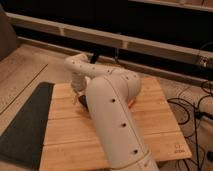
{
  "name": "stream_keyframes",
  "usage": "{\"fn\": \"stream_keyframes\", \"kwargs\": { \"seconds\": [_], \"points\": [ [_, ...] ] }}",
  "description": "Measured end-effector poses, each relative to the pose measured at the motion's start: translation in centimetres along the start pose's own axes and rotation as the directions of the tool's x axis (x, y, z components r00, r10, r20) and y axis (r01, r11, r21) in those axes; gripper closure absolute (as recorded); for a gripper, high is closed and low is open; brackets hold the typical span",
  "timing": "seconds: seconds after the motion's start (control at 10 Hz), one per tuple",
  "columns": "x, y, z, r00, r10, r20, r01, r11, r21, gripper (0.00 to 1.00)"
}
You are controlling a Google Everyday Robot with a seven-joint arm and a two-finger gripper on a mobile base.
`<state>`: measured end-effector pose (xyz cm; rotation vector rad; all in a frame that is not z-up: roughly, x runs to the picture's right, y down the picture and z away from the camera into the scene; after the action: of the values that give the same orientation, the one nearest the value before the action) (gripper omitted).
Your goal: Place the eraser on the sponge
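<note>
1. The two-finger gripper hangs low over the far left part of the table, at the end of a wrist that points straight down. It is partly spread, but I cannot tell whether it is pinching anything.
2. Just right of the gripper, a small dark shape peeks out from beside the forearm. Too much of it is hidden to tell what it is.
3. The eraser and the sponge cannot be made out. The arm covers the middle of the table, so neither their look nor their place can be told.
4. The thick white plastic robot arm rises from the near edge and bends at a rounded elbow toward the far side. From there it reaches left to a second joint and turns downward. Small dark holes dot its shell.
5. A thin orange sliver lies on the table and shows at the right edge of the arm.
6. The pale slatted wooden table carries a small dark mark close to its near right corner, too small to read.
7. A dark grey flat mat lies on the floor along the table's left edge.
8. Black cables trail over the floor to the right. A long pale rail runs across the far side against a dark background.
</note>
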<state>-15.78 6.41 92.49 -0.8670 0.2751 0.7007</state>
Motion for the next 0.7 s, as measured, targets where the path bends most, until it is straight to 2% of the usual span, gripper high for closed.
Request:
{"fn": "stream_keyframes", "kwargs": {
  "seconds": [0.3,0.6,0.7],
  "points": [
    [0.1,-1.2,0.6,0.999,0.021,-0.034,-0.021,1.000,0.003,0.35],
    [-0.2,-0.7,2.3,0.997,-0.001,-0.075,-0.002,0.999,-0.041,0.35],
    [-0.4,-0.2,2.9,0.996,-0.017,-0.086,0.013,0.998,-0.056,0.38]
  ]
}}
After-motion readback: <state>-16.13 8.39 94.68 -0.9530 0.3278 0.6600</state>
